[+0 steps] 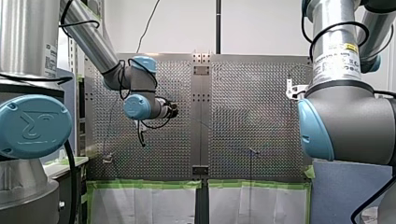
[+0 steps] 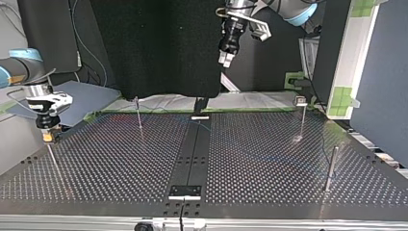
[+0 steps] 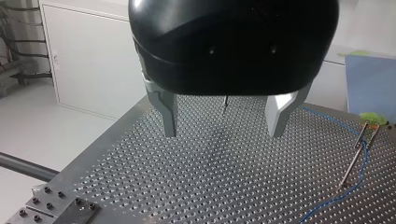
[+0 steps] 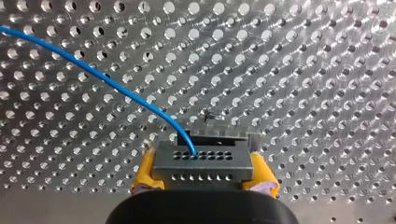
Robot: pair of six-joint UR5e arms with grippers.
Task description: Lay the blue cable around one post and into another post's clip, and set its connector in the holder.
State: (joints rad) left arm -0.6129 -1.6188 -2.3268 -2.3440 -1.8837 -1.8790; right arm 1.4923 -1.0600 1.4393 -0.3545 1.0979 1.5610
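Blue thin cable (image 4: 114, 84): one was counted. In the right wrist view it ran from the top face of one grey metal connector block with two rows of holes (image 4: 205, 161) and curved away over the perforated metal tabletop (image 4: 303, 70). The right gripper (image 4: 204, 171) held that connector; its jaws, with yellow pads (image 4: 145, 171), were clamped on the block's two sides.

The left gripper (image 3: 223, 133) hung above the tabletop with its metal jaws spread apart and nothing between them. Beside it stood a slender metal post with a clip at its top (image 3: 356, 156). The cable ran past this post, then looped across the tabletop. Whether it sat in the clip could not be made out. A second thin post (image 3: 225, 101) showed ahead of the jaws, largely hidden by the gripper body.

Four upright posts were counted in the top view:
- a slim post (image 2: 138, 115) at the far left;
- a block-topped post (image 2: 302, 120) at the far right;
- a thicker rod (image 2: 330, 168) at the near right;
- a post at the near left, beneath the left gripper.

Two pale metal brackets lay on the dark centre strip (image 2: 190, 159), a far bracket (image 2: 200, 117) and a near bracket (image 2: 184, 192).

A faint thin line beneath the right gripper in the top view could not be identified. In the front view the right arm's body hid its gripper.
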